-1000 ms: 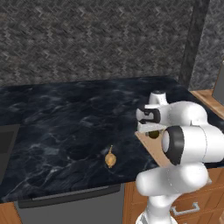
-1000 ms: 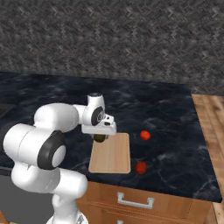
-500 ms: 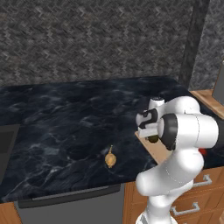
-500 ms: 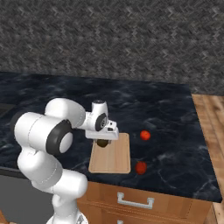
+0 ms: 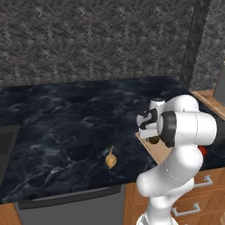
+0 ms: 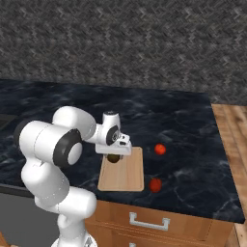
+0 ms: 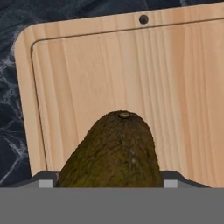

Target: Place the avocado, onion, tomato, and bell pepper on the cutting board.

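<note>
Olive-brown avocado [image 7: 111,151] sits clenched in the claw [image 6: 114,155] — over the cutting board [image 7: 175,78].

1. My gripper [image 6: 114,155] hangs low over the cutting board's [image 6: 129,174] far left corner with the avocado [image 7: 112,153] clamped between its fingers; the bare wood beneath it offers free room.
2. The rest of the board toward the counter's [image 5: 66,118] front edge lies open too.
3. To the board's right, I see two red balls [image 6: 159,149] [image 6: 155,185] near its right edge, narrowing passage there.
4. The onion [image 5: 110,161] sits well apart to the left, near the counter's front edge.
</note>
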